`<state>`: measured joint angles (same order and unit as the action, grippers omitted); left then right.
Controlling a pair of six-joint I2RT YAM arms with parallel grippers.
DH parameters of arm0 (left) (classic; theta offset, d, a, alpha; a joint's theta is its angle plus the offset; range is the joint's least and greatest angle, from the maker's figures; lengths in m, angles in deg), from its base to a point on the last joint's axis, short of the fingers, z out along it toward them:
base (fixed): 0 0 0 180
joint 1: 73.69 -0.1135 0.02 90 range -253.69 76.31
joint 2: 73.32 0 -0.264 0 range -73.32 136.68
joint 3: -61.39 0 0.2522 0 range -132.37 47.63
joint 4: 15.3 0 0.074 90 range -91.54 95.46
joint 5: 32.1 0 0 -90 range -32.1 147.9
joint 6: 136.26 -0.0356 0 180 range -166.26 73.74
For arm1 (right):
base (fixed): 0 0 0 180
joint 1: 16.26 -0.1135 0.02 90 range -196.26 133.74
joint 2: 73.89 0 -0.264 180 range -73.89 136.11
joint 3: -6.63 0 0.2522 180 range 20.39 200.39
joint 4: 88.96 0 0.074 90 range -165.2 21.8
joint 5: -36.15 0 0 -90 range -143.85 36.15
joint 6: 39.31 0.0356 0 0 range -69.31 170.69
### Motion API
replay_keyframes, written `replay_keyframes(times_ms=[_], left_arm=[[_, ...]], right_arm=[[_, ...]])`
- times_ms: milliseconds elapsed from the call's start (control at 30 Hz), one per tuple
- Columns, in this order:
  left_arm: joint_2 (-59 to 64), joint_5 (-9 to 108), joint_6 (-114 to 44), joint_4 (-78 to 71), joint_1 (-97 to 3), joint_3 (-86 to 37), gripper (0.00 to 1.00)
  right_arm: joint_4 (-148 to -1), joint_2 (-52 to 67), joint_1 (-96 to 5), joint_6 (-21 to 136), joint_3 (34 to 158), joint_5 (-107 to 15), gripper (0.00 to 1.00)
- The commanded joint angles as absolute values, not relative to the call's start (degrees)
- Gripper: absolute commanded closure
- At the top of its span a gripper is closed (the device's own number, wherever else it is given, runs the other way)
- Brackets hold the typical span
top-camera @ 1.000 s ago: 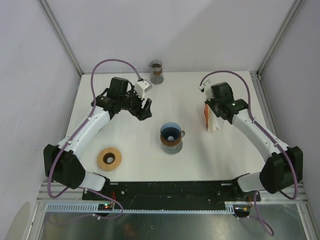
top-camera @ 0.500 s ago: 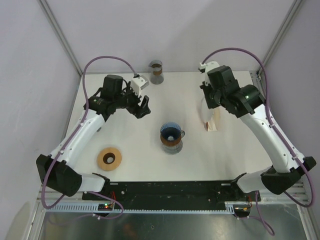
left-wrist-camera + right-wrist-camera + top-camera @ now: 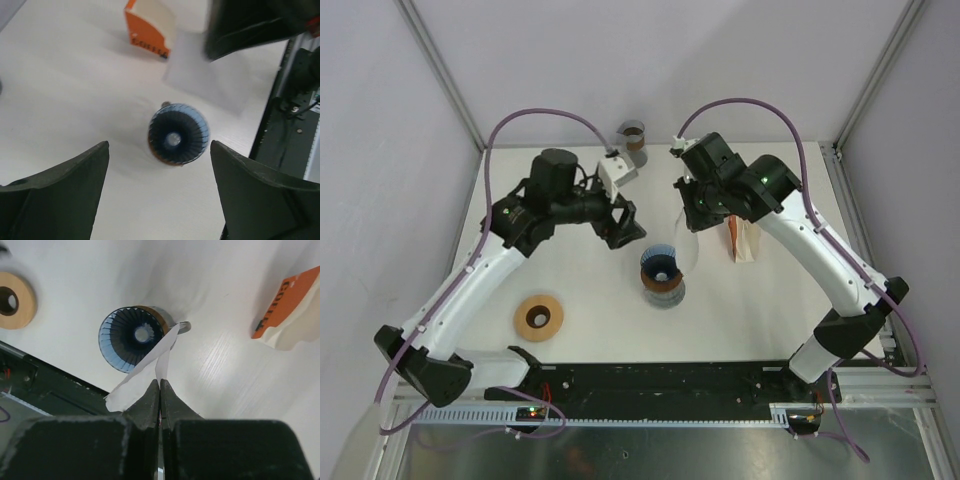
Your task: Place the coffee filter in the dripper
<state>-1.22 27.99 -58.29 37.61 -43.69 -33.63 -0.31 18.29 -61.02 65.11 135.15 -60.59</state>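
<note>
1. The right jaws are closed on the filter (image 3: 142, 377), pinching one edge of it, and the flat white paper hangs from them clear of the surface (image 3: 580, 300)
2. From above, the filter (image 3: 686, 232) hangs just right of the dripper (image 3: 662, 264), with its lower edge over the dripper's right rim; it is not seated in the cone
3. In the right wrist view, one corner of the paper crosses the dripper (image 3: 131, 338) rim beside the handle (image 3: 184, 327); I cannot tell whether they touch
4. The dripper is blue and ribbed, and stands upright on a brown base (image 3: 665, 293) near the middle of the surface
5. The left jaws are open wide and hold nothing, hovering up and to the left of the dripper and aimed toward it
6. In the left wrist view, the dripper (image 3: 177, 133) shows between the two dark fingers (image 3: 55, 192), with the filter (image 3: 210, 80) beyond it
7. An orange pack (image 3: 744, 240) lies right of the dripper, a tape roll (image 3: 538, 316) lies flat at the near left, and a cup (image 3: 634, 143) stands at the far edge
</note>
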Motion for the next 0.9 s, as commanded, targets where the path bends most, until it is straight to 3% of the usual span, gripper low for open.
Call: replay_keyframes(times_ms=[0,333,500,633,800,867], left_arm=[[-2.16,33.28,-55.35,37.86,-35.16,-38.55,0.13],[2.84,43.3,-51.78,35.58,-29.74,-40.75,0.09],[4.02,47.65,-52.52,34.44,-29.57,-39.39,0.17],[4.26,49.73,-52.87,33.91,-29.57,-38.45,0.39],[3.95,47.3,-51.1,33.86,-29.57,-37.87,0.91],[3.59,46.66,-49.87,33.83,-29.57,-37.65,0.97]], right_arm=[[-3.32,17.9,-62.53,71.0,136.23,-59.54,1.0],[-13.28,13.87,-63.77,76.75,130.38,-61.48,1.0],[-14.72,12.76,-63.78,76.85,129.17,-60.89,1.0],[-15.95,11.72,-63.81,75.74,127.43,-57.56,1.0],[-17.35,10.86,-63.77,73.92,125.95,-57.83,1.0],[-18.62,10.0,-63.78,73.51,124.78,-59.15,1.0]])
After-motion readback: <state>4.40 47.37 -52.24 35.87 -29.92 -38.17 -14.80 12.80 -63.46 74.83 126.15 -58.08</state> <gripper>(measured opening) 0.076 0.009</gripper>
